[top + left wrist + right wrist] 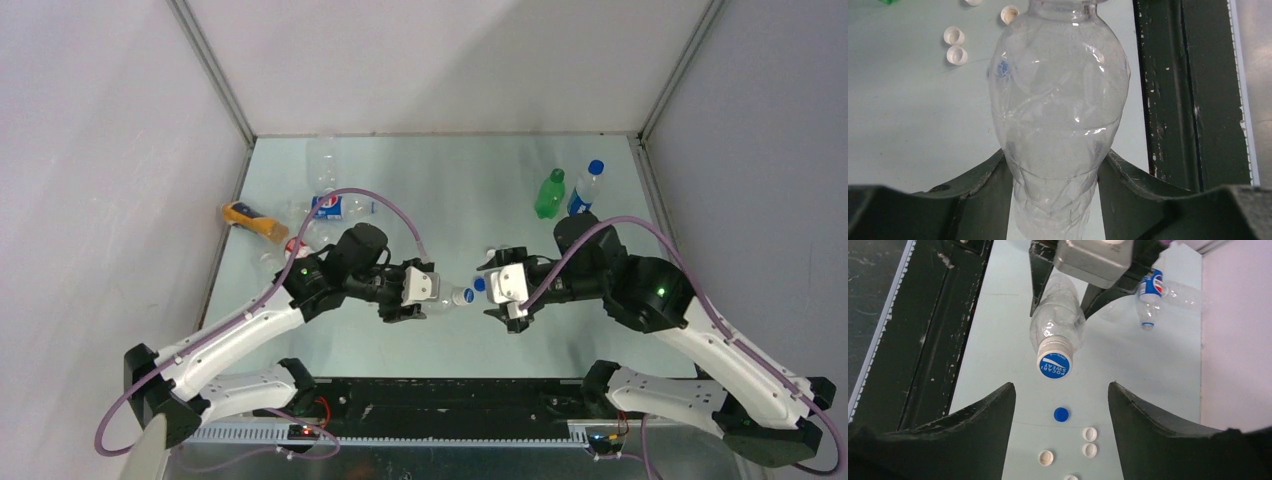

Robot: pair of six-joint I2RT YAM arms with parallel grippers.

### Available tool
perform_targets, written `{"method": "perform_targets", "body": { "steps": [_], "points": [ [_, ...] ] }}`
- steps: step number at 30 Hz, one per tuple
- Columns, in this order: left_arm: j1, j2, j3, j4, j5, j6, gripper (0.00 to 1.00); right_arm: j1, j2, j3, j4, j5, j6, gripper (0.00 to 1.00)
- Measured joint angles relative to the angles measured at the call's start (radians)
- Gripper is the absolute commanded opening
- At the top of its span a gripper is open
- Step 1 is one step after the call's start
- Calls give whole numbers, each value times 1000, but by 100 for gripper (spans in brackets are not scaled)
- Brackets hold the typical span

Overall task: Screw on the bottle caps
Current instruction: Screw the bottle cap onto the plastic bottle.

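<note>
My left gripper (430, 298) (1055, 200) is shut on a clear bottle (1058, 115) (1057, 320), held lying level above the table with its neck toward the right arm. A white cap with a blue printed top (1054, 364) (463, 296) sits on that neck. My right gripper (490, 288) (1060, 387) faces the cap a short way off, open, with nothing between its fingers. On the table below lie a loose blue cap (1061, 414) and several white caps (1089, 434) (954, 36).
A green bottle (549, 193) and a blue-capped, blue-labelled bottle (586, 188) stand at the back right. At the back left lie an orange bottle (255, 222), a red-blue labelled bottle (330, 205) (1150, 290) and clear bottles (325, 160). A dark rail (923, 340) runs along the near edge.
</note>
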Motion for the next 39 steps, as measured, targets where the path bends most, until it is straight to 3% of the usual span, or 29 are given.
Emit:
{"method": "perform_targets", "body": {
  "steps": [22, 29, 34, 39],
  "points": [
    [1, 2, 23, -31, 47, 27, 0, 82, 95, 1, -6, 17, -85, 43],
    [1, 3, 23, -39, 50, 27, 0, 90, 114, 3, -6, 27, -78, 30],
    [0, 0, 21, -42, 21, 19, 0, 90, 137, 10, 11, 47, 14, 13],
    [-32, -62, -50, 33, -129, -5, 0, 86, 184, 15, 62, 124, 294, 0]
  ]
}}
